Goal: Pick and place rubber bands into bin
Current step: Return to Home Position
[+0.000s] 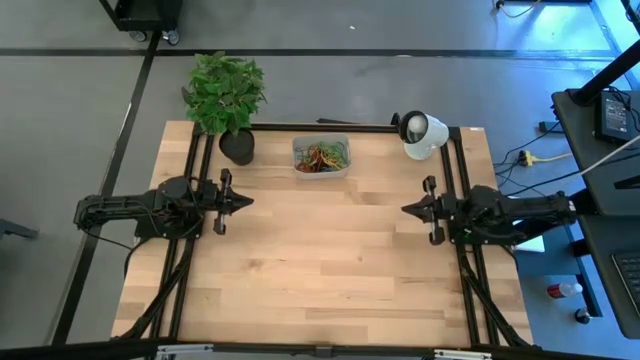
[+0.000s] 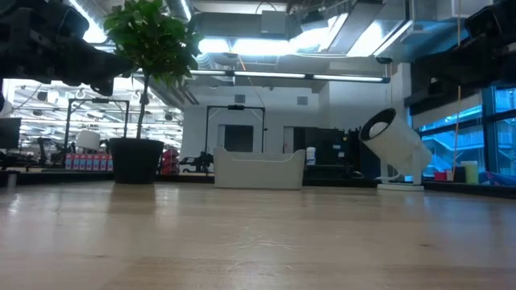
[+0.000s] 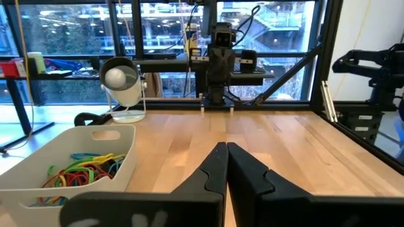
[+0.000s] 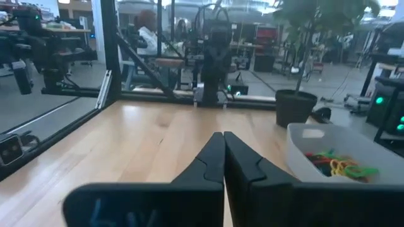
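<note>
Lying heaped inside the bin [image 2: 258, 173], the rubber bands [image 1: 322, 156] (red, green, yellow) sit between the plant pot [image 1: 237, 147] and the white lamp [image 1: 422, 133]. Left gripper [image 1: 250, 201] and right gripper [image 1: 405, 209] hover at opposite table [image 1: 330, 270] sides, fingers pressed together, holding nothing.

The bin [image 2: 259, 171] stands far across the table [image 2: 258, 242], between the black plant pot [image 2: 135, 160] and the white lamp [image 2: 395, 145].
</note>
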`<state>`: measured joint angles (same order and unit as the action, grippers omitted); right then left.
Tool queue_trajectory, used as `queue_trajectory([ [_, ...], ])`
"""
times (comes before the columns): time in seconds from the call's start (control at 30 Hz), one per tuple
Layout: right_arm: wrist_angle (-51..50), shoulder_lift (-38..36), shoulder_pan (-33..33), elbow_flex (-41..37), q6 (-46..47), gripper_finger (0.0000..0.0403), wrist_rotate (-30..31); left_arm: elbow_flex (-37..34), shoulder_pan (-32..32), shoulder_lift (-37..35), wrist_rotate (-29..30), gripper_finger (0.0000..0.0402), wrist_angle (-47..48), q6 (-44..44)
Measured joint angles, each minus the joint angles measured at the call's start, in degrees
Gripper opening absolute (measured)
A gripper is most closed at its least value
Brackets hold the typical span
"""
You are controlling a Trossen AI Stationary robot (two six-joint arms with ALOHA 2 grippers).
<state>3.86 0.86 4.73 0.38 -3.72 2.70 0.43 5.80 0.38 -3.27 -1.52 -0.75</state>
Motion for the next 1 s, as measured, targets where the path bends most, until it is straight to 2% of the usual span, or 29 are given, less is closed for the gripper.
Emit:
queue_trajectory([
  [0.27, 0.34, -0.04, -1.97, 0.0, -1.33, 0.0, -6.89, 0.0, 0.0, 0.15, 0.7, 0.0004, 0.05, 0.0],
  [0.53, -1.99, 2.3, -1.97, 0.0, -1.23, 0.0002, -6.88, 0.0, 0.0, 0.15, 0.7, 0.0004, 0.06, 0.0],
  [0.77, -2.09, 2.3, -1.97, 0.0, -1.1, 0.0026, -6.86, 0.0, -0.01, 0.15, 0.7, 0.0004, 0.05, 0.0],
  [1.0, -2.07, 2.3, -1.99, 0.0, -1.1, 0.0032, -6.86, 0.0, -0.02, 0.15, 0.7, 0.0004, 0.04, 0.0],
])
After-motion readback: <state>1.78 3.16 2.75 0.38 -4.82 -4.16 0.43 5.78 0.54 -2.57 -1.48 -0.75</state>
